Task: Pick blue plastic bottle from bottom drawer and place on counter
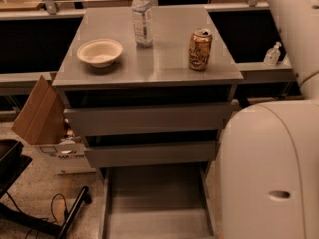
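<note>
1. Since the blue plastic bottle (pixel 142 19) stands upright on the counter (pixel 164 61), upper centre of the frame and towards the far edge, I judge the placing as good as done; the step in hand is getting clear of it cleanly.
2. Gripper: out of frame, somewhere past the top edge. Only the white arm (pixel 294 34) shows, running down the right side to the robot's body (pixel 269 173) at lower right. Whether the gripper is open or closed cannot be told.
3. Nothing touches the bottle in this view. Cap on, no visible lean.
4. Bottom drawer (pixel 154 203), lower centre, is pulled out; the part of its grey floor in view is bare.
5. Neighbours on the counter: a pale bowl (pixel 99 51) left of and nearer than the bottle, a gold-brown can (pixel 200 49) right of and nearer than it. Both stand apart from the bottle.
6. How to do it well, my judgement:
   - Any further retreat should go up and back, away from the bottle, not sideways across it.
   - A tall, narrow, light bottle will probably tip at a slight brush, so the wrist should stay high.
   - Watch the arm's sweep on the right: the can is the nearest thing to it.
   - Check that the bottle stands free before calling the task done.
</note>
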`<state>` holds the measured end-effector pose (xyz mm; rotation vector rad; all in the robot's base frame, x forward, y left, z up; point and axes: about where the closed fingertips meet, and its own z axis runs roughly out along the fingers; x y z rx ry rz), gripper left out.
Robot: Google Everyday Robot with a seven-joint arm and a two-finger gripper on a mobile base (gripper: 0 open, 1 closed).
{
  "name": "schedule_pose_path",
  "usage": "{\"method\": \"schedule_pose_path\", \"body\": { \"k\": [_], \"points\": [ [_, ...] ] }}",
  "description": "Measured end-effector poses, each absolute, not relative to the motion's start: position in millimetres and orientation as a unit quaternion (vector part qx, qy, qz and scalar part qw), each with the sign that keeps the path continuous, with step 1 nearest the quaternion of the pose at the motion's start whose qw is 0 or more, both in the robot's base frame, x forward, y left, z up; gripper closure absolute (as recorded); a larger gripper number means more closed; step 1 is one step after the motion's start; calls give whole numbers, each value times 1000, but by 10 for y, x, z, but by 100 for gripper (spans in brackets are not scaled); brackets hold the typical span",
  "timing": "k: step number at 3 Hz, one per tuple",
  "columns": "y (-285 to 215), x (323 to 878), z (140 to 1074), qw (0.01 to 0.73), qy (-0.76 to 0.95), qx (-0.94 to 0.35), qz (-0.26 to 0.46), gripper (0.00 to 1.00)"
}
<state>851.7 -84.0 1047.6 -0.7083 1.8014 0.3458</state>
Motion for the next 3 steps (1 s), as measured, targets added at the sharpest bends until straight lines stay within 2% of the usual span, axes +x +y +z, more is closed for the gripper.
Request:
{"method": "schedule_pose_path", "body": {
  "k": [1, 3],
  "points": [
    [-1408, 8191, 10708, 558, 773, -285, 103, 0],
    [-2201, 7256, 11485, 634, 738, -232, 14, 0]
  ]
}}
